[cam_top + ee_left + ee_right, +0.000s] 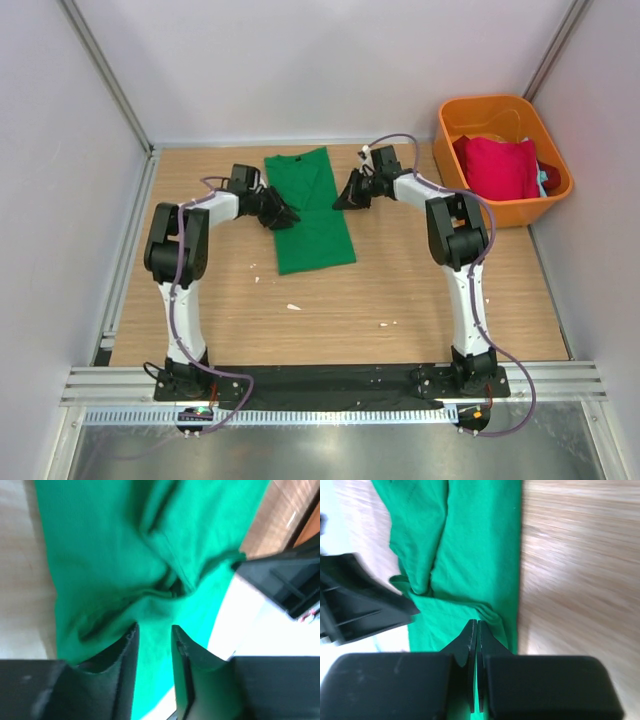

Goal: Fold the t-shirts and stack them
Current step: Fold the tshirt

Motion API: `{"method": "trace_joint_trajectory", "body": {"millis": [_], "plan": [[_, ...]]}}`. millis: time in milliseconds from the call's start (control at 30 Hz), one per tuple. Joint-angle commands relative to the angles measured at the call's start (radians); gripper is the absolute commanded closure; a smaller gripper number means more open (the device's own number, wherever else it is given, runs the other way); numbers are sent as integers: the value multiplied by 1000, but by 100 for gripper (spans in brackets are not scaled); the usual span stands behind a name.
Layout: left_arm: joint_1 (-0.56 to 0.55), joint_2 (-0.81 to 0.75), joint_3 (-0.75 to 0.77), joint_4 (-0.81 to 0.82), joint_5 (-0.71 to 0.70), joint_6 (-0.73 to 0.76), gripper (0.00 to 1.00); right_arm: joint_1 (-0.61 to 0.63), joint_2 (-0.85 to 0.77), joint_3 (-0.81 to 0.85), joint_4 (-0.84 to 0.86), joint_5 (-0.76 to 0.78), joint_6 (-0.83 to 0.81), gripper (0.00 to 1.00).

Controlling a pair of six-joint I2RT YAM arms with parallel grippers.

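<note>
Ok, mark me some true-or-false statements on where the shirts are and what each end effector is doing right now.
1. The green t-shirt lies on the table between the left end effector and the right end effector. True.
2. The red t-shirt lies on the table beside the green one. False: it sits in the orange bin at the far right.
3. The right end effector is wide open. False: its fingers are pressed together, pinching an edge of the green t-shirt.
4. The left end effector's fingers stand apart, with green cloth showing in the gap. True.
</note>
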Motion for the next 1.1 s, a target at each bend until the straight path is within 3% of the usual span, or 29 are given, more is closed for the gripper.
{"method": "trace_joint_trajectory", "body": {"millis": [0,133,233,267,400,567,667,1067], "plan": [[9,-151,12,-77,23,58,65,-2,-110,87,-235,109,-166,98],[-2,-287,-51,-83,47,32,65,25,-243,46,-330,136,-223,93],[-17,-346,-167,-10,102,-36,76,70,-307,-52,-339,42,-220,89],[-23,-354,-244,57,109,-90,82,100,-316,-113,-321,9,-212,89],[-56,-374,-407,232,116,-188,88,170,-342,-278,-181,-96,-140,95],[-89,-308,-487,363,112,-215,92,210,-296,-390,-7,-188,-60,99],[-91,-271,-527,406,102,-224,94,204,-266,-422,8,-199,-76,99],[-80,-286,-591,191,58,-21,93,79,-348,-644,-20,-196,-157,99]]}}
